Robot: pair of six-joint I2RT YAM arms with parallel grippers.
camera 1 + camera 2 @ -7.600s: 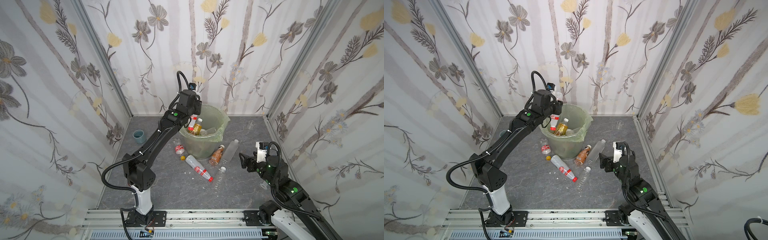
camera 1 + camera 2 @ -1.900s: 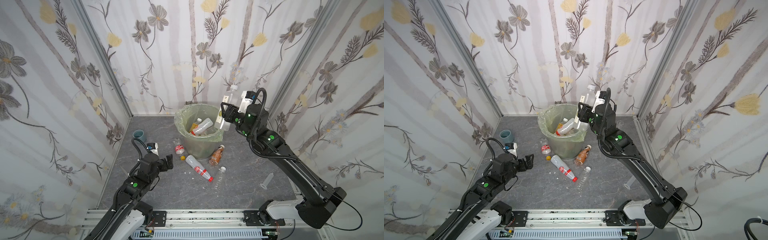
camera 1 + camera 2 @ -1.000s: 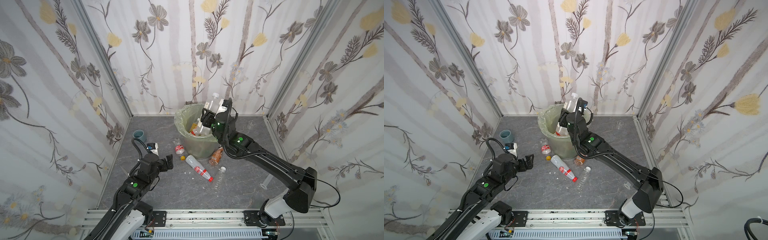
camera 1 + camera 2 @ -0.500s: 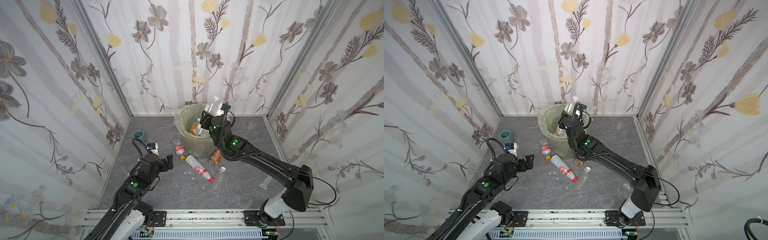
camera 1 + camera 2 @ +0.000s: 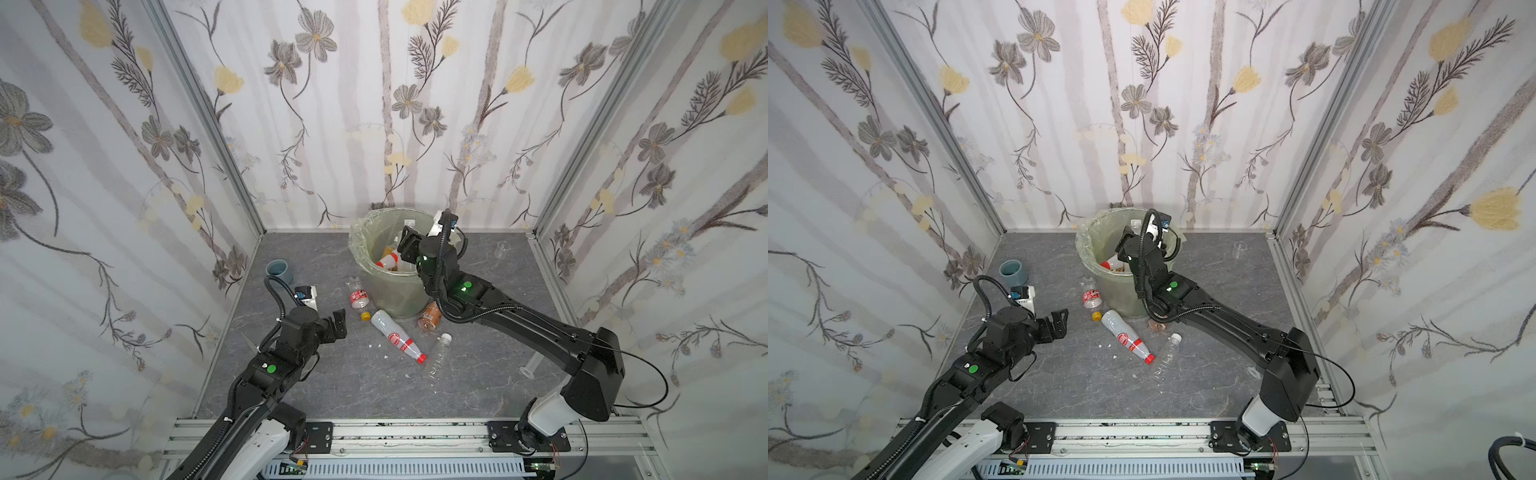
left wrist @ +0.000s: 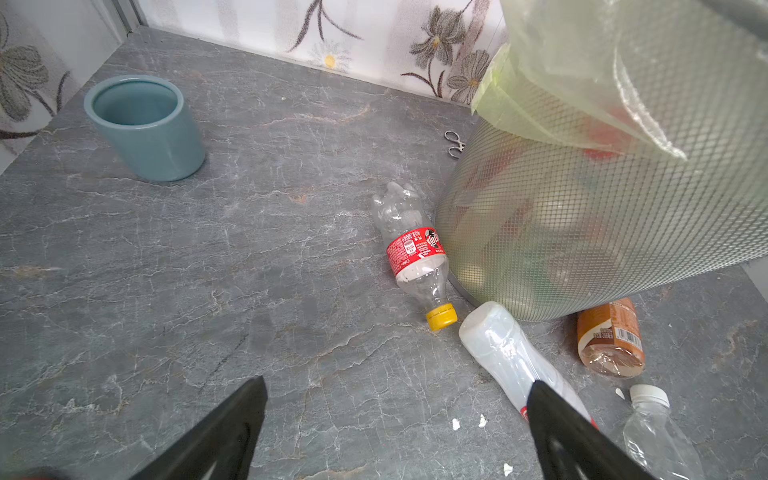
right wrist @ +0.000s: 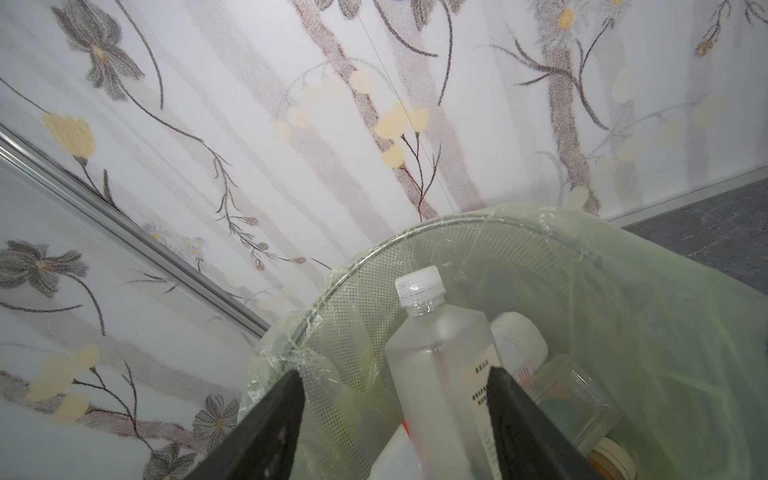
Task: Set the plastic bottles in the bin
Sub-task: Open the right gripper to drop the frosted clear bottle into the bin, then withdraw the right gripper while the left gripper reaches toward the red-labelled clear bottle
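The bin (image 5: 361, 232) (image 5: 1086, 245), a mesh bucket with a green liner, stands at the back and holds several bottles. My right gripper (image 5: 409, 243) (image 7: 395, 378) hangs over its mouth, open. A frosted bottle (image 7: 440, 374) stands upright between the jaws, against one finger and clear of the other. My left gripper (image 5: 337, 323) (image 6: 397, 386) is open above bare floor. On the floor by the bin lie a red-labelled clear bottle (image 5: 358, 296) (image 6: 415, 253), a white red-capped one (image 5: 392, 334) (image 6: 503, 353), a brown one (image 6: 609, 336) and a clear white-capped one (image 5: 438, 357).
A blue-grey cup (image 5: 279, 270) (image 6: 145, 124) stands at the left wall. A small clear beaker (image 5: 501, 249) sits at the back right and a clear tube (image 5: 530, 368) lies at the right. Small metal scissors (image 6: 455, 143) lie behind the bin. Floral walls close three sides.
My right arm has carried the frosted bottle down into the bin's mouth and its jaws have widened off it. The left arm has not moved.
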